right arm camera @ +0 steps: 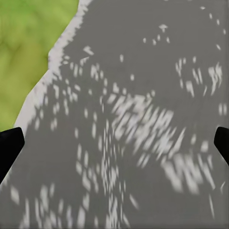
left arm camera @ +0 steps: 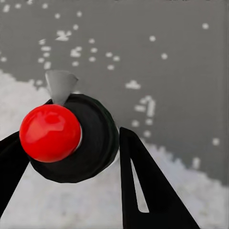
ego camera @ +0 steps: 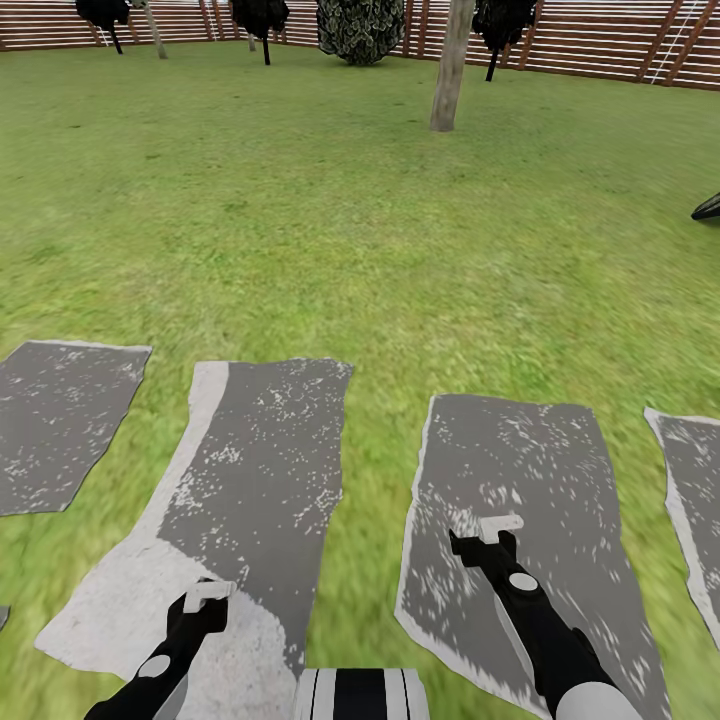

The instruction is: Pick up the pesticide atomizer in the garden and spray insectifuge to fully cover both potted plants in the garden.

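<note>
Left fingers (left arm camera: 143,191) clasp atomizer (left arm camera: 71,138), apparently, over grey paving (ego camera: 260,470) and lawn (ego camera: 330,230).

At the left of the frame, the pesticide atomizer (left arm camera: 71,143) is seen end-on: a black round spray head with a glossy red tip (left arm camera: 50,132) and a small grey nozzle above it. The left gripper (left arm camera: 69,157) clamps it between 2 black fingers (left arm camera: 148,186). Behind lies grey mottled paving (left arm camera: 167,57), paler toward the lower left.
</note>
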{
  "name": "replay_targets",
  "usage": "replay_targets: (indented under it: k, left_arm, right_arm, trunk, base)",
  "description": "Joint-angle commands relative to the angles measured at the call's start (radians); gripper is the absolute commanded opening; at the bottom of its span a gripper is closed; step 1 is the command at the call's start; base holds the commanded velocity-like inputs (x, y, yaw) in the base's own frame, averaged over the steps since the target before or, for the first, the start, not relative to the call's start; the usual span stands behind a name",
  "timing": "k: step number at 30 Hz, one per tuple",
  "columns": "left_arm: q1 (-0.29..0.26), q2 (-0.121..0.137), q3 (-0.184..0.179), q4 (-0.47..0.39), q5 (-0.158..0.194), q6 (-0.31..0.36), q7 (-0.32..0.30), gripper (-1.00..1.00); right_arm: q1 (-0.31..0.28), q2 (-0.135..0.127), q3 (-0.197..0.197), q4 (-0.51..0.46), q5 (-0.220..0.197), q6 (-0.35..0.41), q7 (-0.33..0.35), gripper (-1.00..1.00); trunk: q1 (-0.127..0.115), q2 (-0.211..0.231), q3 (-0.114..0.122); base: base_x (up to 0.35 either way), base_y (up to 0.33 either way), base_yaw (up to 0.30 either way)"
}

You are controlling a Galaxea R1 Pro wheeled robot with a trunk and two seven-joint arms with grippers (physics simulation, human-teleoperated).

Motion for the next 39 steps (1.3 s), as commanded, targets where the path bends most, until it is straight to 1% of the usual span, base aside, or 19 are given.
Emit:
replay_targets:
  k: [1, 11, 35, 36, 38, 39]
  left_arm:
    - [0.0, 0.0, -0.001, 0.001, 0.004, -0.003, -0.001, -1.0]
    - [0.0, 0.0, -0.002, -0.001, 0.001, -0.003, -0.008, -1.0]
    - [0.0, 0.0, -0.004, 0.002, 0.001, -0.003, -0.009, -1.0]
    - [0.023, 0.0, -0.003, -0.004, 0.006, -0.004, -0.005, -1.0]
    - [0.045, 0.0, 0.0, -0.008, 0.006, -0.006, 0.0, -1.0]
    - [0.074, 0.002, 0.003, -0.008, 0.007, -0.035, 0.004, -1.0]
  right_arm:
    - [0.0, 0.0, -0.002, -0.002, 0.01, 0.006, 0.002, 1.0]
    - [0.0, 0.0, -0.002, -0.003, 0.01, 0.006, 0.002, 1.0]
    - [0.0, 0.0, -0.001, -0.004, 0.012, 0.001, 0.004, 1.0]
    - [0.0, 0.0, -0.001, -0.006, 0.013, 0.001, 0.002, 1.0]
    - [0.001, -0.001, -0.001, -0.006, 0.013, 0.0, 0.002, 1.0]
    - [0.001, -0.004, -0.003, -0.004, 0.014, -0.001, 0.001, 1.0]
  trunk:
    - [0.0, 0.0, -0.001]
    - [0.0, 0.0, -0.001]
    - [-0.011, 0.005, 0.092]
    - [-0.011, 0.006, 0.097]
    - [-0.012, 0.006, 0.107]
    - [-0.013, 0.006, 0.112]
  base:
    - [0.0, 0.0, 0.0]
    - [0.0, 0.0, 0.0]
    - [0.0, 0.0, 0.0]
    - [0.0, 0.0, 0.0]
    - [0.0, 0.0, 0.0]
    - [0.0, 0.0, 0.0]
